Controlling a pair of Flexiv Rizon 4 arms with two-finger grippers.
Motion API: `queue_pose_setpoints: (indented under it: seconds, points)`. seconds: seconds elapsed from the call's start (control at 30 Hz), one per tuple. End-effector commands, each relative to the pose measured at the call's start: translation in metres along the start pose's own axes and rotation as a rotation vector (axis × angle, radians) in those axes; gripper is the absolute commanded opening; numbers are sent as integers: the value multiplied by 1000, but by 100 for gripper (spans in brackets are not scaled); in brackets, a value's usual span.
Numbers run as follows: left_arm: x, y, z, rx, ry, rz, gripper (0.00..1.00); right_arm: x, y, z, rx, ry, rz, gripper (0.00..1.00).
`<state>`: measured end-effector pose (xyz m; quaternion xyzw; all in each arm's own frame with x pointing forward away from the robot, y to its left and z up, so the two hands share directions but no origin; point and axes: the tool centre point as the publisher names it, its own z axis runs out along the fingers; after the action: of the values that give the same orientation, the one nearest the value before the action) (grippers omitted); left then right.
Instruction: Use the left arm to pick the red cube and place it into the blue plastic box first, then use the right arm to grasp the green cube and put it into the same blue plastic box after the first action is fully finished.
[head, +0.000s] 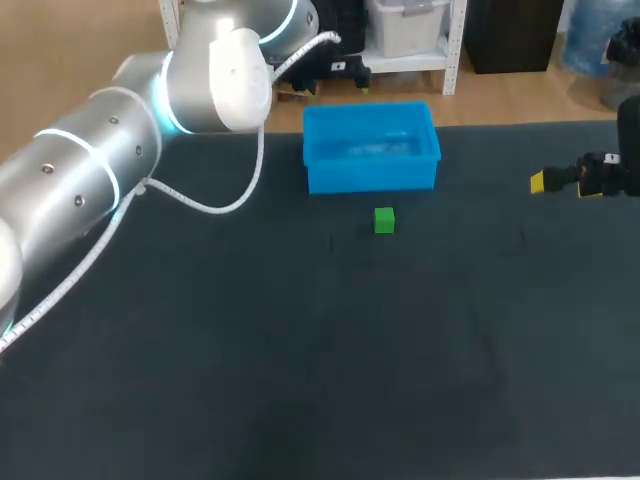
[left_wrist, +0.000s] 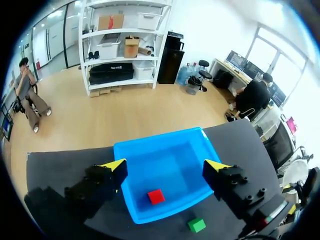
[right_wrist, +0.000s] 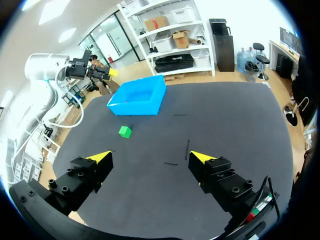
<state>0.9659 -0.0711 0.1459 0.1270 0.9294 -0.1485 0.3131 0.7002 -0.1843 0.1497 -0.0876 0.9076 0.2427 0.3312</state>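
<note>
The red cube (left_wrist: 156, 196) lies on the floor of the blue plastic box (left_wrist: 131, 150), free of any finger. My left gripper (left_wrist: 166, 165) hangs open above the box with nothing between its fingers. In the head view this gripper shows beyond the box's far edge, and the red cube does not show inside the blue box (head: 370, 175). The green cube (head: 384, 220) sits on the dark mat just in front of the box, also seen as the green cube (left_wrist: 196, 225) and the green cube (right_wrist: 125, 131). My right gripper (right_wrist: 151, 158) is open and empty, well off to the right of the cube, at the table's right side (head: 560, 182).
The dark mat (head: 300, 350) covers the table. My left arm (head: 90, 170) stretches over its back left part, with a white cable hanging from it. The blue box (right_wrist: 137, 100) stands near the far edge.
</note>
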Motion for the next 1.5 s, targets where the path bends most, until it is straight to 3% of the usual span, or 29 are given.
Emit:
queue_pose_setpoints:
  seconds: [0.03,0.6,1.5]
  points:
    - [4,2,-12,-14,9,8,100,0,0,0,-1,1,-1,100]
    - [5,14,-59,-15,-7,84,100,0,0,0,-1,1,-1,100]
    - [40,26,-119,55,-41,196,100,0,0,0,-1,1,-1,100]
